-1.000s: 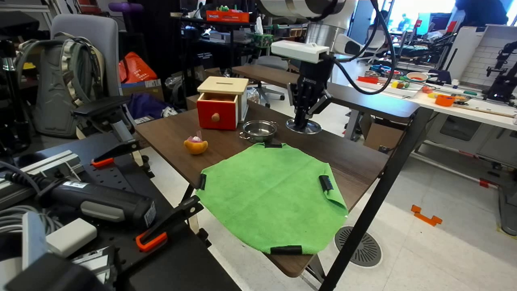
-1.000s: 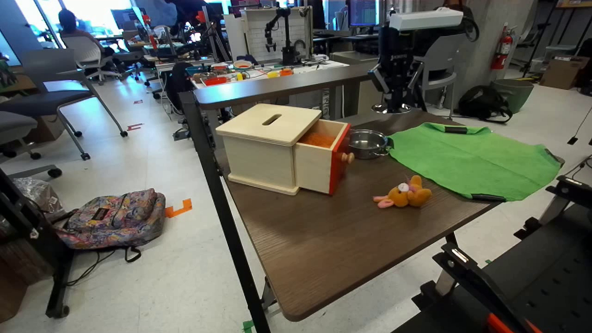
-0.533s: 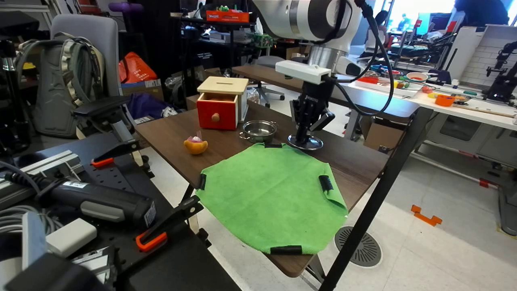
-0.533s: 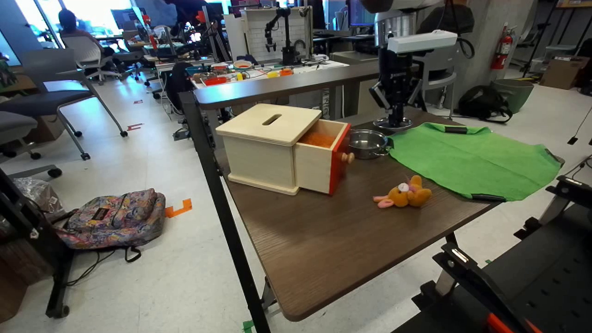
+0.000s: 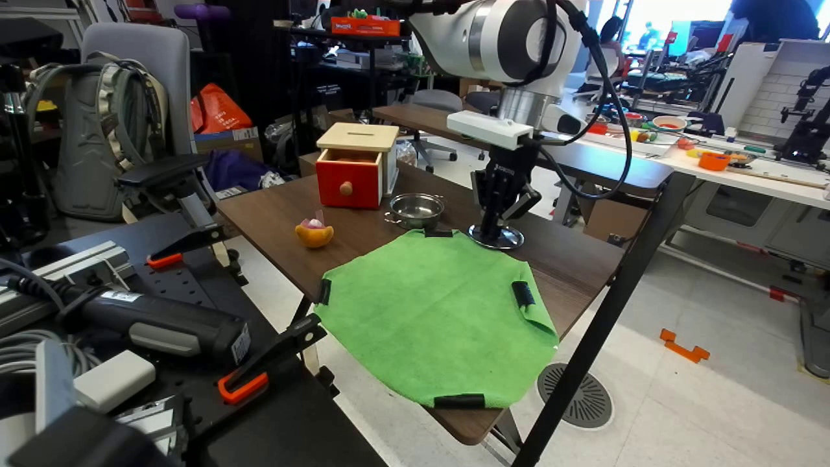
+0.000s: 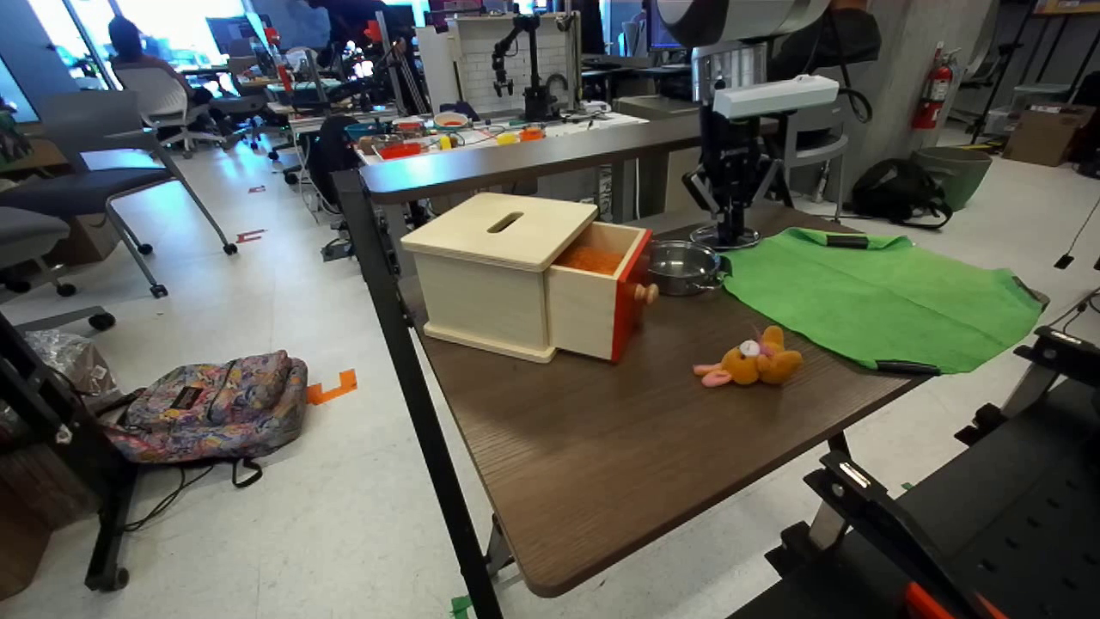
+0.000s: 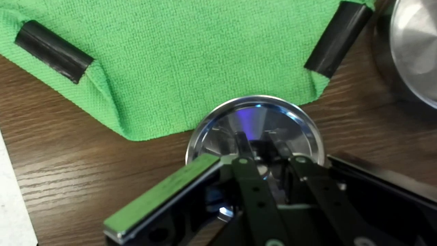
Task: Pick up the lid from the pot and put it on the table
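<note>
Lid, one, round, bright metal. Place: near the pot, apart from it. Change: we find it lower than a second ago, at or just above the counter; contact we cannot tell. Jaws: narrow, holding the lid at its middle. Meaning: the pot stands uncovered, so we judge the lifting done, the setting-down nearly so, the release outstanding.

Arm housing, dark: small pale lettering, which we read doubtfully as ROBOTIQ. Container, orange, far beyond the pot in an exterior view: white print, illegible to us. Tool, black, well apart from the pot: white label, too small for us to read.
</note>
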Robot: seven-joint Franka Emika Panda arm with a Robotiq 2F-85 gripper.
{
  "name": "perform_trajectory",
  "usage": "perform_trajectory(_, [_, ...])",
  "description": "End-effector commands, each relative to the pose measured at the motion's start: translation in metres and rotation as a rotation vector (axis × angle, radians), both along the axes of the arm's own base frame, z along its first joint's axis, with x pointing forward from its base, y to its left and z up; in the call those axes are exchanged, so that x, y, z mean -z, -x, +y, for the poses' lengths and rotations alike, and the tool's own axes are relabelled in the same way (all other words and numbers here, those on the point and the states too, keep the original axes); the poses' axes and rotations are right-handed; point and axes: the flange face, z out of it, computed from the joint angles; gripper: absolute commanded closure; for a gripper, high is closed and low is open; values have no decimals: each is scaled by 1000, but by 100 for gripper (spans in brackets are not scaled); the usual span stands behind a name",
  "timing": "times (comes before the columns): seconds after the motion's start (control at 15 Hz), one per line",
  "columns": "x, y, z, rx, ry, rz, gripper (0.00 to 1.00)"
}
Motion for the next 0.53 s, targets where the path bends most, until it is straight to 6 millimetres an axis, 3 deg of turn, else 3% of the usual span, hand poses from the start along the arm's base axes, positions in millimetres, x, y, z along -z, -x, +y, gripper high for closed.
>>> perform_trajectory(0.0, [3,-6,-2,18,10,9,95])
perform_trajectory(0.07, [4,-6,-1,14,13,12,57])
perform_trajectory(0.2, [4,-5,0,8,18,17,56])
perform_trajectory(0.47, [-2,-4,-1,-2,13,17,27])
